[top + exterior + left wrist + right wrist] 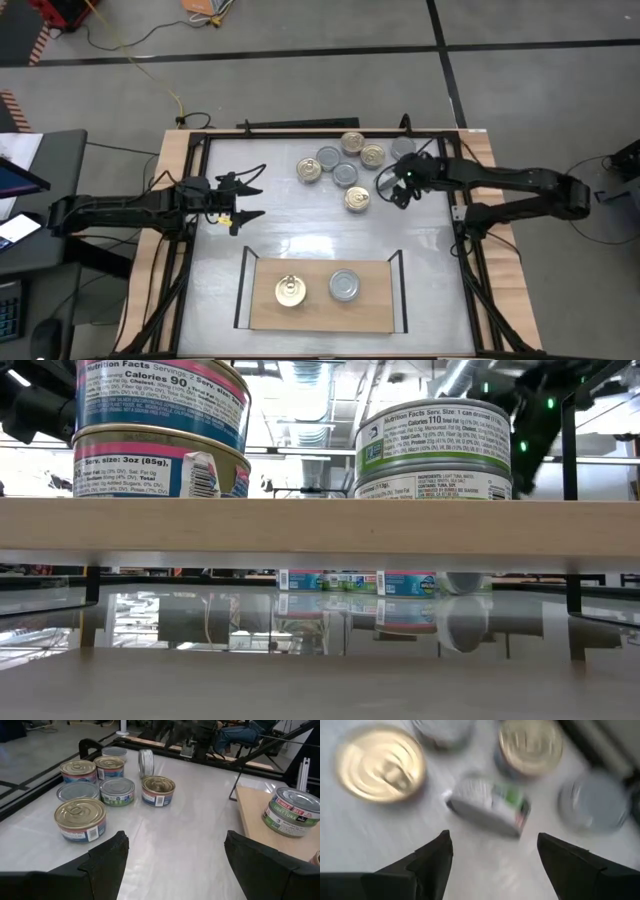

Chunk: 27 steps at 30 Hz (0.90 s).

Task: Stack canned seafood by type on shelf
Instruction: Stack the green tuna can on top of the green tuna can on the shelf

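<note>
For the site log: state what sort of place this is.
Probably a robotics lab or workshop: a white framed tabletop stands on a grey concrete floor with loose cables, and exposed ceiling ducts show behind the light wooden shelf of tins.

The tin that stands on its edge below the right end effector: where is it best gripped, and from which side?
Probably grip the tin by its two flat lids, coming from above: it rests on its curved band and could roll.
</note>
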### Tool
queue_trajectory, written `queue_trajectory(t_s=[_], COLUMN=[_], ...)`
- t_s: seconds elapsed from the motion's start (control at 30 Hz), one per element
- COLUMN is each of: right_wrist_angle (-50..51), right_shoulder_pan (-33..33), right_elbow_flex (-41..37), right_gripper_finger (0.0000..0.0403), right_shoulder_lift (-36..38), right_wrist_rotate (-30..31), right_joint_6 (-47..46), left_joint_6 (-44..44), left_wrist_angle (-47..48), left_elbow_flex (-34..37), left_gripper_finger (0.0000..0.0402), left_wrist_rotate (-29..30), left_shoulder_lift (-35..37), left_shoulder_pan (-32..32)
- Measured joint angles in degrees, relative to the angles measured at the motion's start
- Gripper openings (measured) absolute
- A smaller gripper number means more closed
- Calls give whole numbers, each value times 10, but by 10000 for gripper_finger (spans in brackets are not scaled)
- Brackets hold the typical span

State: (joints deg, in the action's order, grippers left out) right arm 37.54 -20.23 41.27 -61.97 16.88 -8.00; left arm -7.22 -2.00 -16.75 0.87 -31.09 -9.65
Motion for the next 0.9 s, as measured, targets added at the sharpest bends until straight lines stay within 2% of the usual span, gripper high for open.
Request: queue_trajectory(t_s=[0.17, 0.43, 0.67, 0.9], right_wrist_angle=[-14, -69, 10, 84], right_shoulder_pan=[8, 6, -10, -41], right_elbow_flex=[46, 78, 175, 223], right_gripper_finger=[317, 317, 317, 317], right_shoulder_lift=[-11, -122, -227, -297], right_wrist_rotate=[0, -20, -103, -112], right_joint_6=[82, 140, 204, 283], left_joint_6=[13, 35, 52, 40], left_wrist_angle=[-4, -5, -5, 3], left_elbow_flex=[0, 0, 0, 0], left_gripper_finger=[318, 318, 318, 318], left_wrist_rotate=[1, 22, 37, 41], left_shoulder_lift=[0, 0, 0, 0], left_shoulder_pan=[0, 0, 0, 0])
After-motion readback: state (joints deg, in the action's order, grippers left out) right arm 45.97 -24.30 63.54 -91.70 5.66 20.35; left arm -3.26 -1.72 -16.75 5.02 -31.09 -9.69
